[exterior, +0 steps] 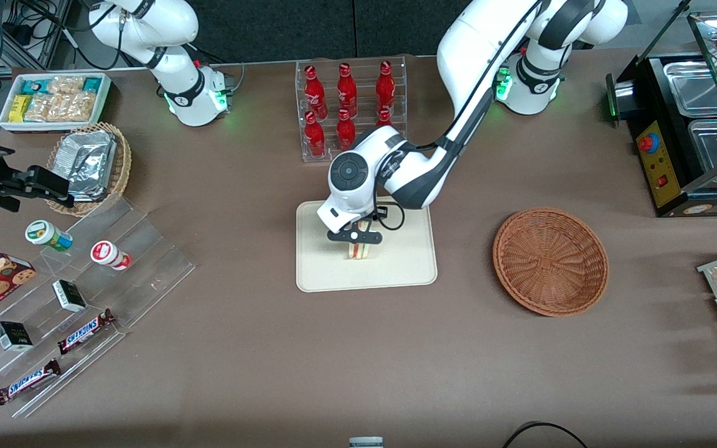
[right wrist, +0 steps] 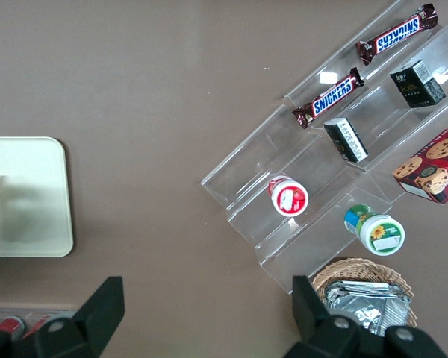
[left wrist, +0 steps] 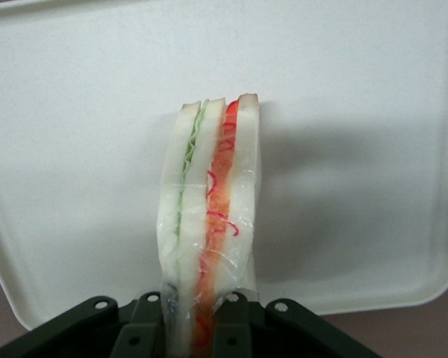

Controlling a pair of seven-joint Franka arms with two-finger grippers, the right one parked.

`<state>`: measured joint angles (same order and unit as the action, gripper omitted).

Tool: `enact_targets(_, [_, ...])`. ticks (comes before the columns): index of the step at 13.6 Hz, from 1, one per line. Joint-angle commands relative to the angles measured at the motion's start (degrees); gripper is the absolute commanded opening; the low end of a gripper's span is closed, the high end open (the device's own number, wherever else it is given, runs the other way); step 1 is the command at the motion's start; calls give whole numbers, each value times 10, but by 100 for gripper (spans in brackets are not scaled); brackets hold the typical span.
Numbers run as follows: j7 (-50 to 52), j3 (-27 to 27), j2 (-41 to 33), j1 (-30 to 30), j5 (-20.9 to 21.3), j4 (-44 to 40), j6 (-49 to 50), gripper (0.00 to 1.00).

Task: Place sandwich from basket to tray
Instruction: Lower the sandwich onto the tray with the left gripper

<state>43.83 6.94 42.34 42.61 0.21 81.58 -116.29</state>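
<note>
My left gripper (exterior: 358,239) hangs over the middle of the cream tray (exterior: 321,274) and is shut on the clear-wrapped sandwich (exterior: 358,250). The wedge of pale bread with green and red filling points down at the tray, at or just above its surface. In the left wrist view the sandwich (left wrist: 209,216) is pinched between the fingers (left wrist: 235,328) with the tray (left wrist: 358,97) under it. The reddish-brown wicker basket (exterior: 550,260) stands empty beside the tray, toward the working arm's end of the table.
A clear rack of red bottles (exterior: 349,106) stands farther from the front camera than the tray. Toward the parked arm's end are clear stepped shelves with snacks (exterior: 78,298), a tan basket of foil packets (exterior: 91,167) and a white snack bin (exterior: 53,99). A food warmer (exterior: 694,130) stands at the working arm's end.
</note>
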Motion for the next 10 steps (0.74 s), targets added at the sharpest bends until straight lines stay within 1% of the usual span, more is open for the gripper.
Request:
enact_targets(1, [35, -10, 24, 13, 17, -42, 18, 0])
enact_targets(9, [41, -10, 34, 13, 29, -44, 20, 0])
enact_targets(10, [40, -10, 35, 13, 29, -44, 19, 20])
